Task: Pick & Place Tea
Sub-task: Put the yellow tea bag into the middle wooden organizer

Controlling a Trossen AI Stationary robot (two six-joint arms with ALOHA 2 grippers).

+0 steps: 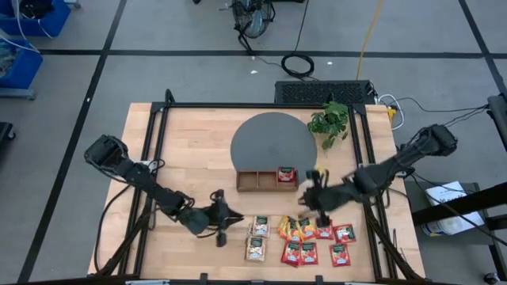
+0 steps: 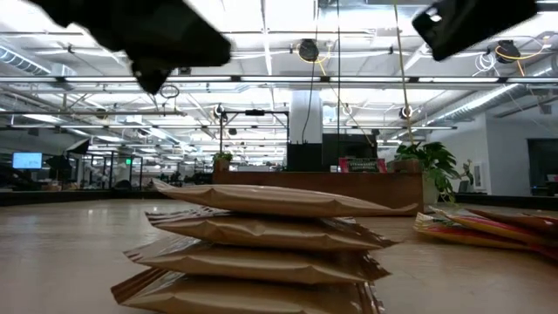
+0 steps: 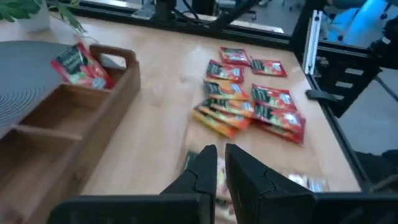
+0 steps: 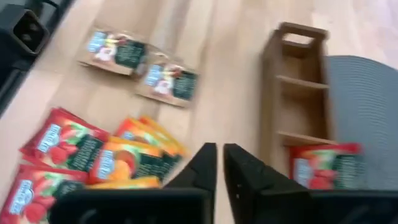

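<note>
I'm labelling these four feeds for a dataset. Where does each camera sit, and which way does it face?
High view: overhead, straight down on the table; both arms show.
Low view: table-top height, level past beige sachets into the room; arm parts above.
Left wrist view: on the left arm, past the shut left gripper toward the wooden tray.
Right wrist view: on the right arm, past the right gripper.
Both wrist views share the red sachet in the tray.

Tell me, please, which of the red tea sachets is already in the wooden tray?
The single red sachet standing in the right-end slot of the wooden tray, beside the grey round mat. The other red sachets lie flat on the table nearer the front edge.
</note>
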